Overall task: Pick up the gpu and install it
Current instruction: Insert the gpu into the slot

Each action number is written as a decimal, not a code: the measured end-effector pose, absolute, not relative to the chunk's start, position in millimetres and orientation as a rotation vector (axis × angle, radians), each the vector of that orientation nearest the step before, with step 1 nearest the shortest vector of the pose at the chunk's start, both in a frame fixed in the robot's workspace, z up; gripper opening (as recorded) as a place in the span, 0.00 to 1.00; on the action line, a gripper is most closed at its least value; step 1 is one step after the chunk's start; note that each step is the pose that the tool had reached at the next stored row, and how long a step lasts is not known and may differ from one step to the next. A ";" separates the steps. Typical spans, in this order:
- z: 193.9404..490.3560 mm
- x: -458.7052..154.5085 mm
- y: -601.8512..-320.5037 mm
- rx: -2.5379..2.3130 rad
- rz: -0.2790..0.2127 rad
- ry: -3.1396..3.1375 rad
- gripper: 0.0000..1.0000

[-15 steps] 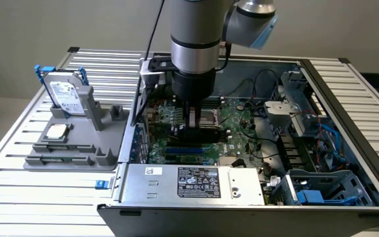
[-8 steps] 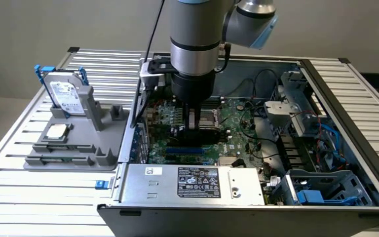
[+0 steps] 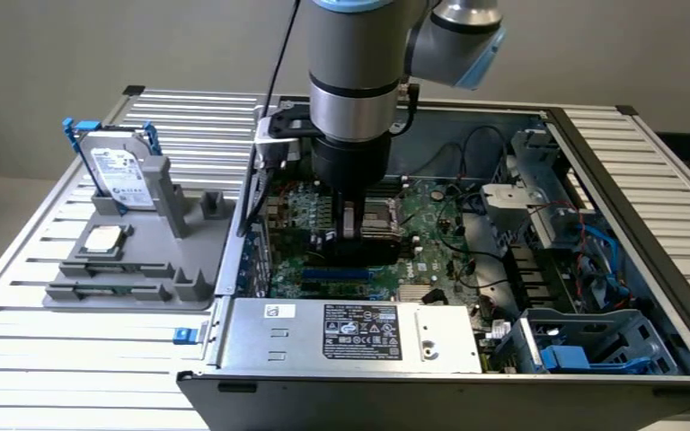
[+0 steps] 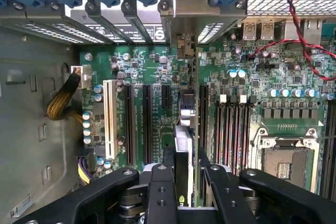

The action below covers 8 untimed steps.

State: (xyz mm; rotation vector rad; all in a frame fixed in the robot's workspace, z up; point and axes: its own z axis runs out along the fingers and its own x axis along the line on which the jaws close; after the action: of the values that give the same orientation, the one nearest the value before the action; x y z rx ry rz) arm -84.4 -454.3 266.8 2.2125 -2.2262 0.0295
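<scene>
Robot arm's gripper (image 3: 351, 235), down inside an open PC case (image 3: 632, 162), clamps the gpu (image 4: 182, 142) edge-on btwn its fingers (image 4: 160, 182). Card sits directly under the tool, at the mobo (image 4: 252, 77) expansion slots (image 4: 148, 124). Seated or not: can't tell.

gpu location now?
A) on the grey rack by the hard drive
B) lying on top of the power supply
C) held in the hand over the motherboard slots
C: the gpu stands edge-on between the hand's fingers, above the motherboard.
</scene>
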 end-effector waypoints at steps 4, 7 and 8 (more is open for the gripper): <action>265.4 -85.0 -454.8 2.213 0.028 -2.227 0.27; 264.7 -86.3 -454.9 2.212 0.027 -2.229 0.27; 264.4 -86.6 -455.1 2.212 0.027 -2.229 0.27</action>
State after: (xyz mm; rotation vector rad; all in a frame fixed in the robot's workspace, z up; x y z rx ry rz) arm -86.6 -455.1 264.4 2.2124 -2.2289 0.0268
